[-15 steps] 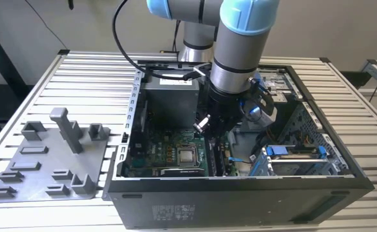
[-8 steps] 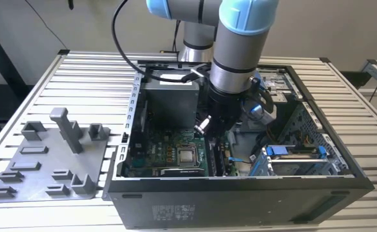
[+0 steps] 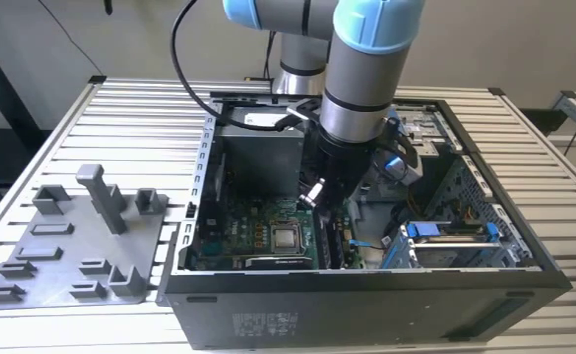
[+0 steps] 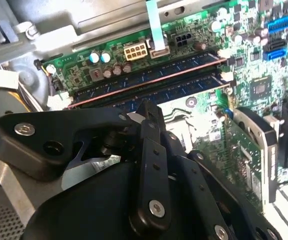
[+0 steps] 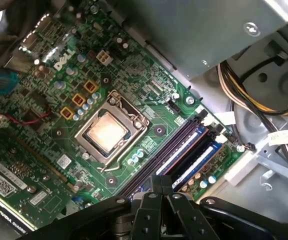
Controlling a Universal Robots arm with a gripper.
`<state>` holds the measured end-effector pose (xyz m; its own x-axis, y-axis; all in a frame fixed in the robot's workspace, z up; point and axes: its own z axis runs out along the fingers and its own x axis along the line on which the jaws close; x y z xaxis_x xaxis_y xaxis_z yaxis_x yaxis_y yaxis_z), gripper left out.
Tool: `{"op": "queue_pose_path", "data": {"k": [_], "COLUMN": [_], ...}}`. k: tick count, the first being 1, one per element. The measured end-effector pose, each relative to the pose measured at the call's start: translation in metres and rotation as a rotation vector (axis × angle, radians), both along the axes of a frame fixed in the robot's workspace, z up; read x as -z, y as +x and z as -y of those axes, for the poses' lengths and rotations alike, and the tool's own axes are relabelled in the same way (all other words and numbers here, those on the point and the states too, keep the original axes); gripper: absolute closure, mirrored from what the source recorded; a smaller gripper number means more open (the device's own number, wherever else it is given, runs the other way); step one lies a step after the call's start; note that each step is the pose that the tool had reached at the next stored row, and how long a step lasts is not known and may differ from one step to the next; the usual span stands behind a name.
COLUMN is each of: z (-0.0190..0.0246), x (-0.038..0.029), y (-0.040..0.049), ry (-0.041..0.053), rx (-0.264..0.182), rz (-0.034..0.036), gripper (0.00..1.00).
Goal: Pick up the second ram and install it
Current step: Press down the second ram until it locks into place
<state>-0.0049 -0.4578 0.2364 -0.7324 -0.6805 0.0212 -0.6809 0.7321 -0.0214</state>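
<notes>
Your claw [image 5: 161, 184] is down inside the open computer case [image 3: 366, 295], its two black fingers drawn together with the tips touching, and nothing shows between them. In the first wrist view those tips sit right over the memory slots [image 5: 159, 160] at the edge of the motherboard [image 5: 49, 90]. You can see two bluish sticks already seated side by side in the slots nearest the board's edge: in the second wrist view the second ram [image 4: 154, 92] lies in the slot just beside the claw's tip, and the other stick [image 4: 154, 70] runs parallel to it on its far side, with a reddish line between them. Which of the two was set last you cannot tell from these views. Beside the slots lies the processor socket [image 5: 106, 132] with its bare metal lid, and past it a graphics card [image 5: 14, 185]. A bundle of coloured cables [image 5: 249, 85] runs by the metal wall next to the slots. In the exterior view the arm [image 3: 361, 81] comes straight down into the case, which stands on the slatted bench [image 3: 120, 118], and a grey tray [image 3: 71, 251] of holder blocks lies on the exterior view's left of the case.
</notes>
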Motion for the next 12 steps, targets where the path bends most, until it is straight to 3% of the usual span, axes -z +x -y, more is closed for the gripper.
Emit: {"op": "queue_pose_path", "data": {"k": [12], "z": [0.0000], "x": [0.0003], "y": [-0.0006], "ry": [0.0001], "rx": [-0.139], "rz": [0.0000], "gripper": [0.89]}}
